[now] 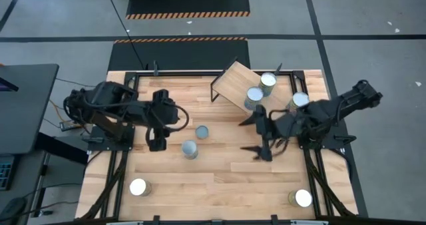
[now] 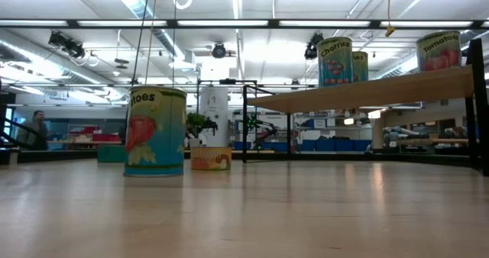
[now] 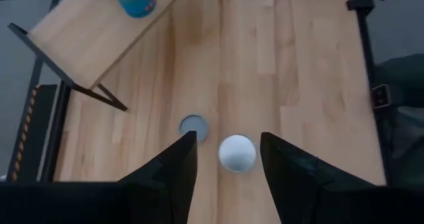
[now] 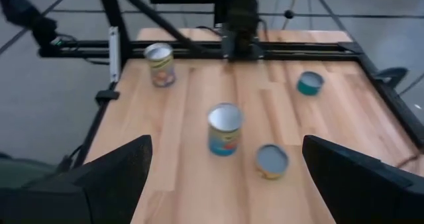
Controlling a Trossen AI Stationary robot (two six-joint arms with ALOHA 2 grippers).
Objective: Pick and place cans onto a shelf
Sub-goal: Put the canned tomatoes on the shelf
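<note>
The two cans I am after stand mid-table: the taller can (image 1: pixel 190 150) and, just beside it toward the shelf (image 1: pixel 234 84), the shorter can (image 1: pixel 202 132), both upright and untouched. Three more cans (image 1: pixel 268 82) already sit on the shelf board, and two wait near the table's front corners. The risk, as I judge it, is the pair's closeness: coming in on the taller can (image 3: pixel 236 152), one of my left fingers (image 3: pixel 173 168) could clip the short can (image 3: pixel 193 126) and topple or roll it. My left gripper (image 1: pixel 157 144) is partly open, holding and touching nothing, hanging near the taller can. My right gripper (image 1: pixel 263 133) is splayed open and empty, near the shelf's front edge, well apart from both cans.
</note>
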